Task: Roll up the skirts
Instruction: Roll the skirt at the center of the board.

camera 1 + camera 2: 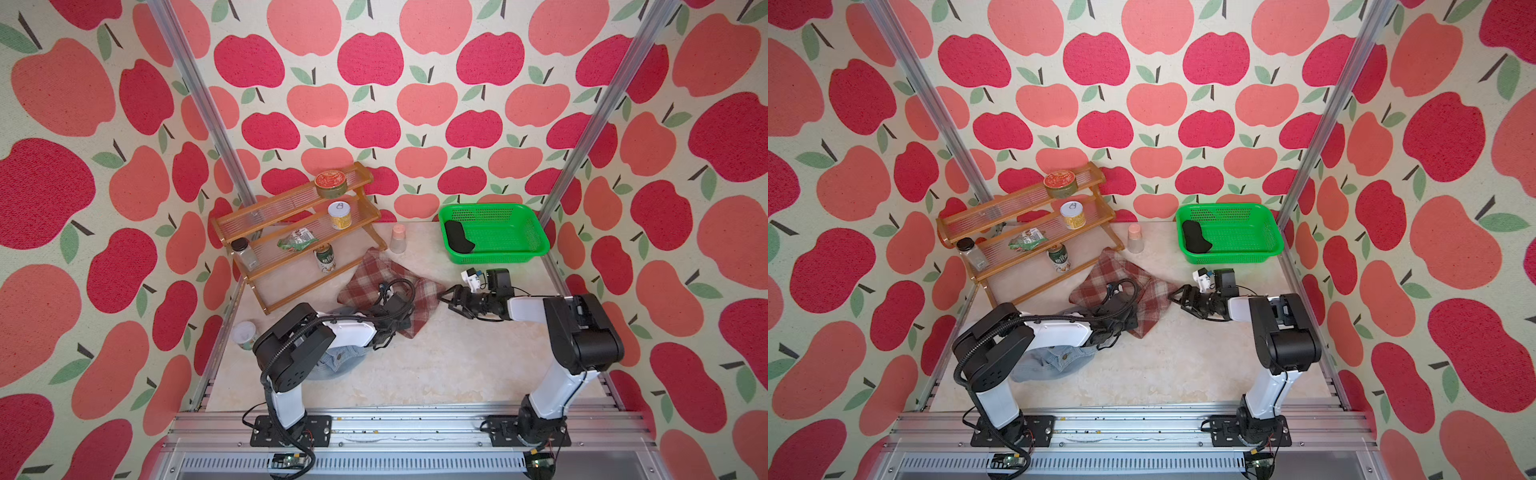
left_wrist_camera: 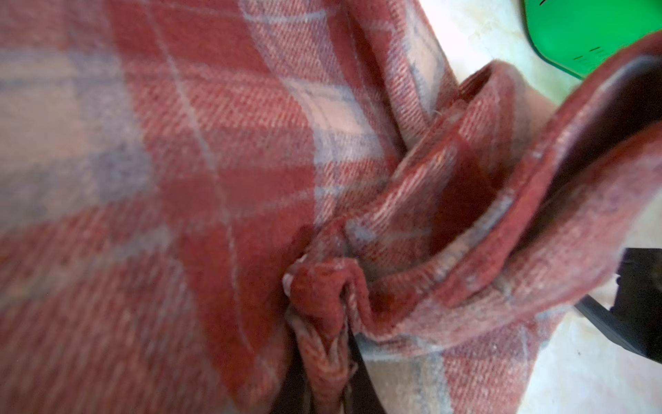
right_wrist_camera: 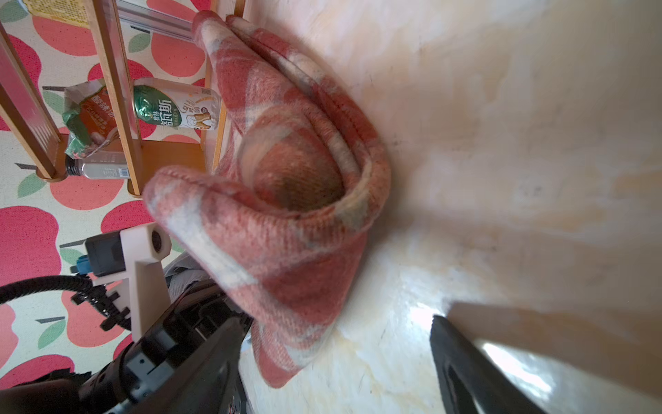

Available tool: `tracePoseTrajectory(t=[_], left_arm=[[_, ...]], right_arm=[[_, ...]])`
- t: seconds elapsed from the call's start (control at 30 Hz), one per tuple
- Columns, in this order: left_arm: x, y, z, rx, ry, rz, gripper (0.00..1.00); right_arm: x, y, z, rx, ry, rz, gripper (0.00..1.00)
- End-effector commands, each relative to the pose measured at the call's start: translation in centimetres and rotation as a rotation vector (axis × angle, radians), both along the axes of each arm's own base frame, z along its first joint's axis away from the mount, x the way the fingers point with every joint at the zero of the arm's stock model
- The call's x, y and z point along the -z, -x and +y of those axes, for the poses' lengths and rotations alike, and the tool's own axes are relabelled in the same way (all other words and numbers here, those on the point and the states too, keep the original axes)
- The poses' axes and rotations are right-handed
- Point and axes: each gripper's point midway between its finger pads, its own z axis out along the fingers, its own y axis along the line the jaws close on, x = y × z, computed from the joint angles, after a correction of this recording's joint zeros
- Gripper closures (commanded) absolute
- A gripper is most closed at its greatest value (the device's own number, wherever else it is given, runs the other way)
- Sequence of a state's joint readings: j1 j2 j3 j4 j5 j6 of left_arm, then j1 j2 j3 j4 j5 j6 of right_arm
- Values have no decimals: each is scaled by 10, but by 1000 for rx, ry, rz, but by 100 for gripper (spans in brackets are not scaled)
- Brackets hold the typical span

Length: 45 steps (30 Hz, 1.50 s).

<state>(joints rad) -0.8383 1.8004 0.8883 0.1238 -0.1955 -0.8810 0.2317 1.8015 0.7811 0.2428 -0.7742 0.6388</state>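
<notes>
Plaid skirt [image 2: 215, 179] is lying on the table [image 1: 457, 365], the left gripper [image 2: 327, 344] pinching one fold; the right gripper [image 1: 448, 298] is hovering beside its edge (jaws wide). Black sock [image 1: 457, 239] is sitting in the green basket [image 1: 498, 257], denim skirt [image 1: 334, 360] lying beneath the left arm [image 1: 353, 332].

Drink can [image 3: 175, 107]: large white Chinese characters on green; the last looks like 斯 (the smaller print beside them is too blurred to read).
Snack packet [image 3: 94, 118]: Chinese print on orange, not legible.
Bottle [image 3: 102, 171]: a barcode on its label, digits unreadable.
</notes>
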Motion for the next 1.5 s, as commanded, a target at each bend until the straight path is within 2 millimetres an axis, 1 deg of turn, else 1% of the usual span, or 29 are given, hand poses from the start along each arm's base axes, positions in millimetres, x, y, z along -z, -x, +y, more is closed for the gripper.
tracePoseTrajectory(t=[0.0,0.2,0.3,0.37,0.4,0.47,0.5,0.6,0.67,0.73,0.77,0.83,0.87,0.93,1.0,1.03,1.1,1.17,1.23,1.27,1.33,1.4,1.47], left_arm=[[48,22,34,2,-132,164,87],[50,22,42,0,-113,209,87],[50,21,44,8,-101,223,87],[50,22,44,20,-96,233,86],[51,21,42,29,-88,239,84],[53,21,39,58,-72,268,79],[53,20,37,74,-70,273,75],[44,17,28,145,-57,258,57],[29,14,23,195,-57,207,52],[0,8,18,250,-88,94,50],[-15,6,16,275,-109,32,48],[-52,4,9,354,-189,-142,46],[-67,4,7,383,-229,-220,45],[-101,9,-2,454,-284,-383,44],[-128,19,-15,539,-304,-507,43],[-138,28,-25,606,-314,-571,43],[-151,49,-45,739,-364,-687,42],[-154,74,-68,870,-437,-786,42],[-147,94,-90,974,-536,-874,41],[-144,100,-98,992,-571,-896,41],[-129,109,-116,1035,-622,-906,40],[-114,114,-129,1058,-618,-886,33],[-104,118,-140,1062,-587,-865,22]], right_arm=[[2,-12,14,-15,-39,-12,21],[11,-27,28,8,-79,-14,22],[11,-33,37,5,-89,-21,24],[10,-37,41,6,-101,-30,30],[8,-40,42,10,-108,-34,34],[6,-46,44,24,-119,-42,37],[4,-48,43,35,-123,-47,39],[-3,-54,42,64,-134,-60,55],[-10,-55,38,92,-143,-68,70],[-17,-54,29,124,-147,-72,82],[-21,-53,25,134,-146,-77,84],[-27,-47,15,151,-138,-78,87],[-30,-45,11,155,-131,-75,90],[-33,-36,2,161,-112,-64,91],[-33,-25,-6,167,-85,-49,92],[-32,-19,-12,175,-64,-35,92],[-29,-8,-25,197,-26,-11,94],[-28,2,-40,229,1,12,95],[-28,11,-57,275,21,23,96],[-29,15,-65,294,30,22,96],[-32,24,-80,331,53,22,96],[-35,30,-91,359,76,17,95],[-40,35,-97,373,89,4,95]])
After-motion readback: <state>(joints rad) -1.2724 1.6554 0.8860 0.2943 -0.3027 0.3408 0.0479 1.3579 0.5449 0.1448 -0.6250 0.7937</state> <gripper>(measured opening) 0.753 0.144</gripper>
